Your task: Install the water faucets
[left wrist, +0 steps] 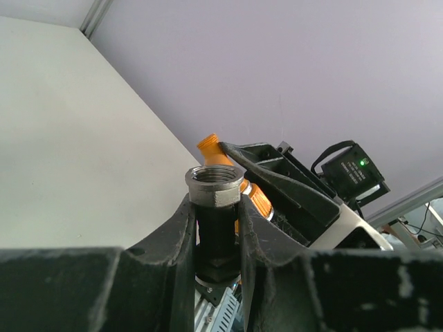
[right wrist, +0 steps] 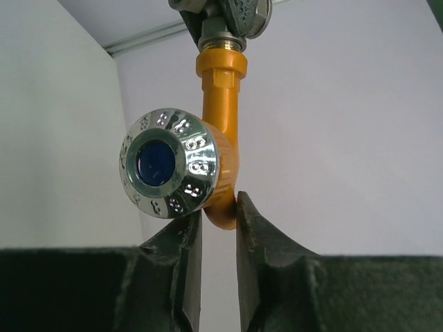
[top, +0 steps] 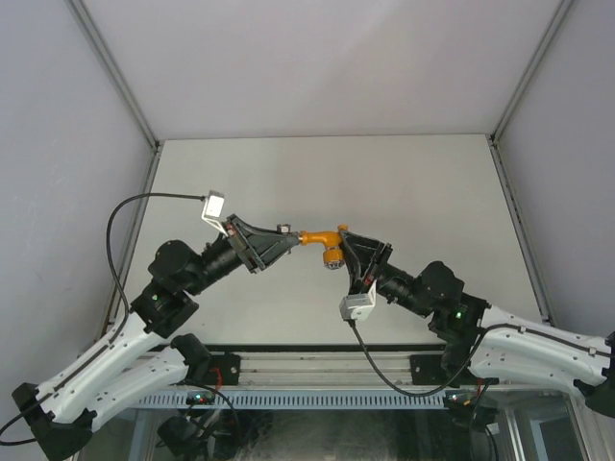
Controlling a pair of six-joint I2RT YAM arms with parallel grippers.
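1. Pinching the grey metal fitting (left wrist: 214,185) between its two fingers, the left gripper (top: 285,238) reaches in from the left and holds the part in the air above the table (top: 404,182). Its wrist view shows the fitting's open threaded mouth turned toward the camera.
2. Between the two arms, the orange tap body (top: 320,236) bridges the gap. One end meets the fitting, and its chrome knob (right wrist: 169,164), blue at the centre, stands off to the side.
3. On the right, the right gripper (top: 348,248) has its fingers pressed onto the lower bend of the tap, as its own wrist view shows plainly.
4. The step in hand looks like joining tap to fitting. The orange collar sits just short of the fitting's hex, but how far the threads have engaged is hidden.
5. The next move probably calls for turning one part about the shared axis while the other arm holds firm. The two must stay in line so the thread does not cross, and the right grip, on a curved section, could slip under torque.
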